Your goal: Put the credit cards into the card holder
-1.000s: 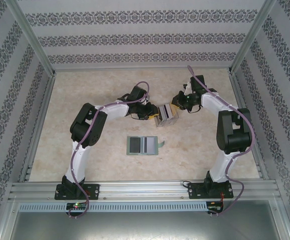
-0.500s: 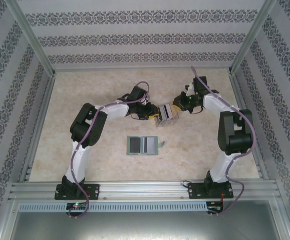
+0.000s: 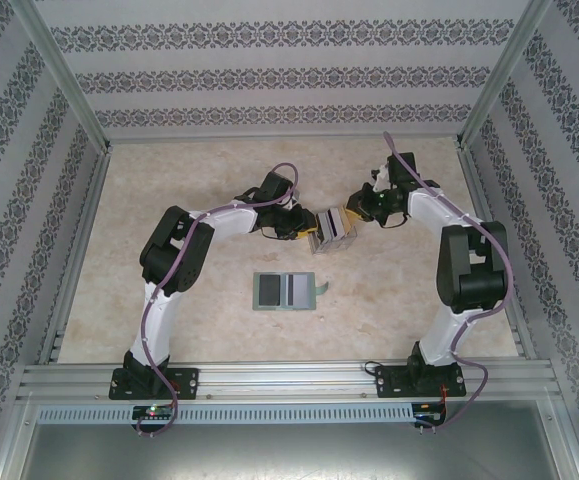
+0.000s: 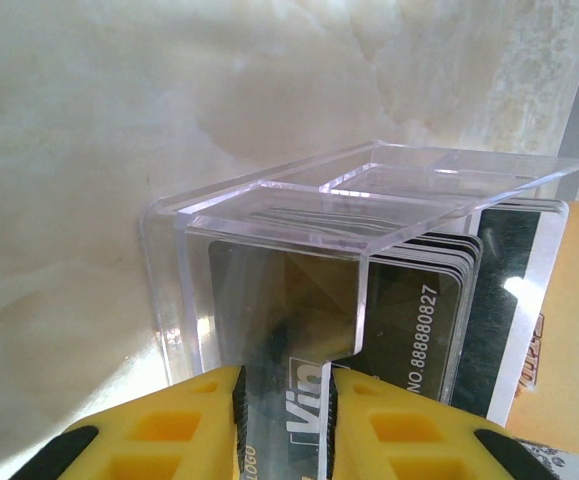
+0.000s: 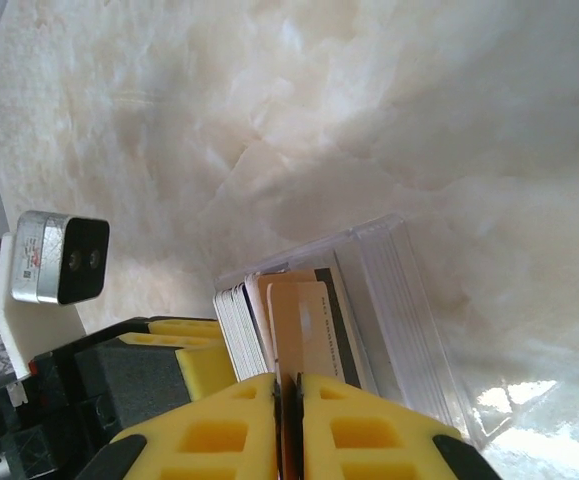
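clear box [image 4: 369, 190] of cards [image 4: 419, 300] clamped by left jaws | tan card [image 5: 297, 320] pinched shut in right jaws at box mouth | wallet [image 3: 286, 291] laid open on counter [image 3: 169, 180], well apart | risk: neighbouring cards dragged out, or card slipped, if pulled askew

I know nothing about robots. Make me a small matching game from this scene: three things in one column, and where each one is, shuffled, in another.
Things:
1. card holder
2. clear box
3. tan card

Places:
A. pinched in the right gripper
B. lying open on the table
C. held by the left gripper

Pairs: 1-B, 2-C, 3-A
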You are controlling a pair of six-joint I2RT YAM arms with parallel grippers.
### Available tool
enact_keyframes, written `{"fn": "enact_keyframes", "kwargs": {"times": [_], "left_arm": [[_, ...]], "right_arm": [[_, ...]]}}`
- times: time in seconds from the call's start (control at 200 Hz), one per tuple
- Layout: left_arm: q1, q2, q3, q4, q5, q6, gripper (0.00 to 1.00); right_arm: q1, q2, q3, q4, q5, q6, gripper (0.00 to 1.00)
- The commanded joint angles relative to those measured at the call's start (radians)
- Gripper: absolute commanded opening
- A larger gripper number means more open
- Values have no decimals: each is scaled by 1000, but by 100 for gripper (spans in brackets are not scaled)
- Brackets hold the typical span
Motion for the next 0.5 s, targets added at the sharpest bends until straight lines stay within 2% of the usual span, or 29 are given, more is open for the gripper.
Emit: {"fn": "enact_keyframes", "kwargs": {"times": [0.0, 0.055, 0.125, 0.24, 0.5], "left_arm": [[-1, 23, -10, -30, -2, 16, 27], [-2, 24, -12, -32, -2, 16, 27], [-1, 22, -10, -31, -2, 16, 27], [-2, 19, -11, -35, -3, 21, 27], [-1, 10, -3, -51, -10, 33, 27]], "right_arm": [[-6, -40, -9, -11, -15, 0, 10], [-7, -43, -12, -13, -9, -2, 9], [-7, -45, -14, -17, 2, -5, 3], [-6, -49, -14, -30, 31, -15, 3], [-7, -137, -21, -60, 197, -85, 2]]}}
